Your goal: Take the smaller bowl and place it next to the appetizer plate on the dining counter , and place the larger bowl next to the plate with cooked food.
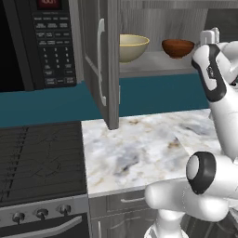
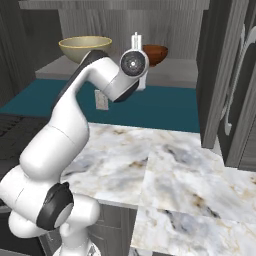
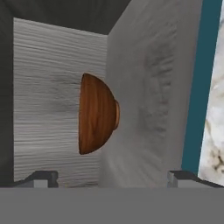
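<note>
Below me lies the white-grey marbled worktop (image 1: pixel 139 148) over grey cabinets, a teal wall band behind it; above that stands the open grey wood-grain cabinet (image 1: pixel 153 65) with its door (image 1: pixel 100 60) swung out; on its shelf sits the wide pale yellow-beige bowl (image 1: pixel 132 46), and well apart to its right the small glossy reddish-brown bowl (image 1: pixel 178 47), upright on its foot; my gripper (image 3: pixel 113 177) is raised before the shelf, facing that brown bowl's side without touching it, my fingertips (image 3: pixel 41 178) spread wide with nothing between them.
</note>
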{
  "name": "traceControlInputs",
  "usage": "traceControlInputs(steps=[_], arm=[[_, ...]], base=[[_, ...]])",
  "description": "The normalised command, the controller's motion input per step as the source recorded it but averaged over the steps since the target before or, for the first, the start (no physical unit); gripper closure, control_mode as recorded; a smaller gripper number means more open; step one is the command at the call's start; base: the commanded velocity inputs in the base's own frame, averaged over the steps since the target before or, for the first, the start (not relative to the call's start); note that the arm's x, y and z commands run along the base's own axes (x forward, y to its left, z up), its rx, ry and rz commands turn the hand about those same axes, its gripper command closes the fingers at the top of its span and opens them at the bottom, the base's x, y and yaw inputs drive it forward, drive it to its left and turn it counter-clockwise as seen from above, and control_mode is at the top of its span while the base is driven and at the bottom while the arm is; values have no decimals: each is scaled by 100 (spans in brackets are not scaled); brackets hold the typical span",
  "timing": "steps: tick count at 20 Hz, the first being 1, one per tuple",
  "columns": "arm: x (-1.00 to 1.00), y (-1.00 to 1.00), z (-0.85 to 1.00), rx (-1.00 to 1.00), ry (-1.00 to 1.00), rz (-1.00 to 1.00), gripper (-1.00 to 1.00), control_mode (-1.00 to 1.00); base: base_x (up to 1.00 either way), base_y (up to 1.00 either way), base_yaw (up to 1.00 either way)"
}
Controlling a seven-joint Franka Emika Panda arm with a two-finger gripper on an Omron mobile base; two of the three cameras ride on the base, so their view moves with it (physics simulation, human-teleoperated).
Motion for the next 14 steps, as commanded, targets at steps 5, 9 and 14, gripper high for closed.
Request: traceControlInputs(steps=[5,9,14], arm=[[51,-19,1,2,12,4,-100,-100],[49,-14,0,1,2,2,-100,-100],[52,-6,0,0,0,2,-100,-100]], base=[[0,0,0],[0,0,0],[0,0,0]])
